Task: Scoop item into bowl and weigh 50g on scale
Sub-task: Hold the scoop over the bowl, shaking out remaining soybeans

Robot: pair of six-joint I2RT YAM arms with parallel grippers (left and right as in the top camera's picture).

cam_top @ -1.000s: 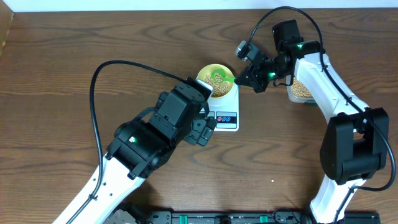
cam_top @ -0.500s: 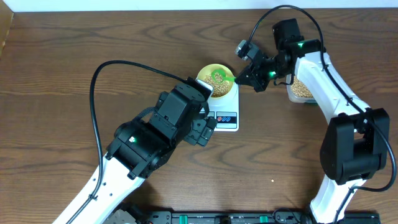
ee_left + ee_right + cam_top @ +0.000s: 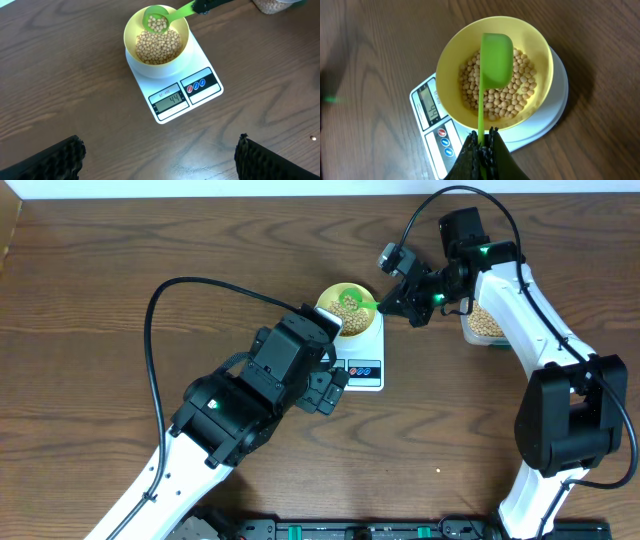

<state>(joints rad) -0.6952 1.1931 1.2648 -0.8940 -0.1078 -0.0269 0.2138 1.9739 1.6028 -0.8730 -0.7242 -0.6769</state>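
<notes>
The bowl (image 3: 449,70) is a smooth, round, pale yellow-green dish. It sits on the rounded end of the scale (image 3: 202,60), in the upper middle of the left wrist frame. The beans (image 3: 159,47) inside it are small, matte, tan spheres heaped in a loose mound below the rim.

The scale is a flat white plastic slab with softly rounded corners. It carries a small grey display (image 3: 170,100) reading 44, with red and blue buttons (image 3: 196,86) just beside it.

A glossy green plastic scoop (image 3: 497,55) hangs over the far side of the bowl with a few beans in its cup. Its thin, straight handle runs down to the bottom centre of the right wrist frame. There the right gripper (image 3: 481,142) is clenched on it, its ribbed black pads pressed together around the handle.

The left gripper (image 3: 160,150) is released. Its two knurled black fingers stand wide apart at the lower corners of its view, well clear of the scale's near edge.

The table (image 3: 100,300) is dark brown wood with wavy grain. A clear tub (image 3: 466,330) of beans sits at upper right in the overhead frame, partly under the right arm. Between the tub and the scale lies a narrow strip of wood. Broad wood spreads across the left side and along the top edge.
</notes>
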